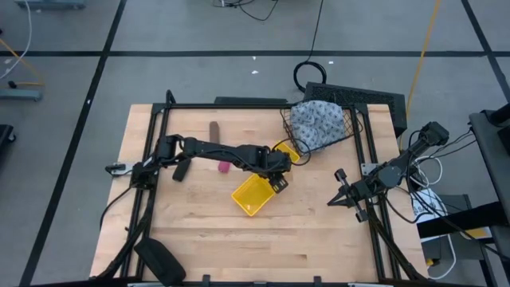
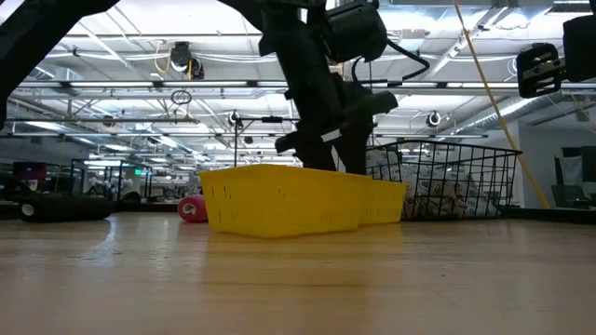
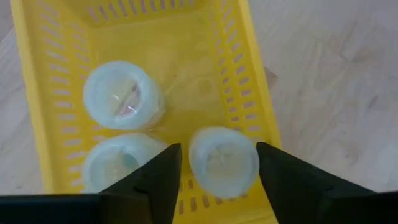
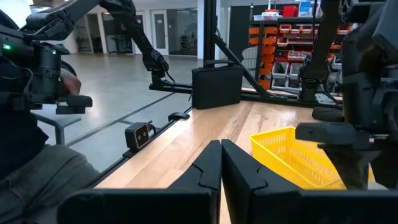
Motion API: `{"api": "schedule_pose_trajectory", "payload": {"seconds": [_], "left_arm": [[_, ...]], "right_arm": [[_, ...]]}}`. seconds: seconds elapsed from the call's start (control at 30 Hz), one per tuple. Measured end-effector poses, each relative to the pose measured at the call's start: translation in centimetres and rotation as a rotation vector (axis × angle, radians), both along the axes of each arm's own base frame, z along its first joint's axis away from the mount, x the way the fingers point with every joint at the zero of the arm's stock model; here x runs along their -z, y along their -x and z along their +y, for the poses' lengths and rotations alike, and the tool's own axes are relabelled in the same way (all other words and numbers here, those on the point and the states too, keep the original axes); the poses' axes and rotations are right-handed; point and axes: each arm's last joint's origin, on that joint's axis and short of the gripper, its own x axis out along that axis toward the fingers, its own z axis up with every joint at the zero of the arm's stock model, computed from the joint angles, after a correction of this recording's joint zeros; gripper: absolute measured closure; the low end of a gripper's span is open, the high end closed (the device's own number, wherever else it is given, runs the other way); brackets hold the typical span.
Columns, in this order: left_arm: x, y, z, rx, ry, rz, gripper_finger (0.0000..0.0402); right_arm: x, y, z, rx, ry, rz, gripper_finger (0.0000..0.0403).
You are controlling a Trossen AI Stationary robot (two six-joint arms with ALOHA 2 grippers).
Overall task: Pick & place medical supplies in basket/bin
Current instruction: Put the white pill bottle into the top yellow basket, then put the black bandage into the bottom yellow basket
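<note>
A yellow bin (image 1: 253,196) lies mid-table, and my left gripper (image 3: 217,146) hangs open over it, slanting down. Three white bottles stand on the bin's floor: one (image 3: 121,94) farther in, one (image 3: 118,163) beside a finger, and one (image 3: 222,163) between my two fingers. The grey-blue cloth bundle (image 1: 319,123) fills the black wire basket (image 1: 356,127) at the far right. A pink cylinder (image 1: 224,167) and a brown cylinder (image 1: 214,129) lie on the wood to the left. My right gripper (image 4: 221,146) waits shut at the table's right edge (image 1: 341,194). My left gripper straddles the third bottle's round wall (image 3: 198,163) from above, slanting down. A gap shows beside one finger (image 3: 166,171); whether the other finger (image 3: 272,171) touches the bottle I cannot tell. The bottle stands upright on the bin's floor.
A flat black box (image 1: 362,97) lies behind the basket at the far right. A dark object (image 1: 159,259) sits at the near left corner. Bare wood spreads along the table's near side. A black frame rail (image 1: 239,105) borders the far edge.
</note>
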Motion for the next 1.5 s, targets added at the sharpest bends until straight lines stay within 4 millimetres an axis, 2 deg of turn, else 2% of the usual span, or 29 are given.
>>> {"api": "schedule_pose_trajectory", "payload": {"seconds": [0.17,0.3,0.4,0.57,0.77,0.9,1.1,1.37,1.5], "left_arm": [[-0.4,0.1,0.1,-0.002,-0.006,-0.007,0.0149],[-1.2,0.3,0.5,-0.012,-0.01,-0.023,0.0135],[-2.2,0.6,0.9,-0.018,-0.016,-0.034,0.0133],[-5.3,1.6,1.0,0.016,-0.044,-0.083,0.0133],[-9.7,4.8,-0.5,0.043,-0.137,-0.042,0.0133],[-11.3,7.5,-1.2,-0.023,-0.204,0.005,0.0133],[-10.7,13.1,-1.0,-0.197,-0.197,0.023,0.0133],[-6.8,22.3,-0.2,-0.53,-0.078,0.056,0.0133],[-4.2,25.9,-0.3,-0.654,0.007,0.096,0.0133]], "right_arm": [[0.0,0.0,0.0,0.0,0.0,0.0,0.0403],[0.0,0.0,0.0,0.0,-0.001,0.0,0.0403],[0.0,0.0,0.0,0.0,0.0,0.0,0.0403],[0.0,0.0,0.0,0.0,-0.001,0.0,0.0403],[0.0,0.0,0.0,0.0,-0.001,-0.001,0.0403],[0.0,0.0,0.0,0.0,0.0,0.0,0.0403],[0.0,0.0,0.0,0.0,0.0,0.0,0.0403],[0.0,0.0,0.0,0.0,-0.001,0.0,0.0403],[0.0,0.0,0.0,-0.001,-0.001,0.0,0.0403]]}}
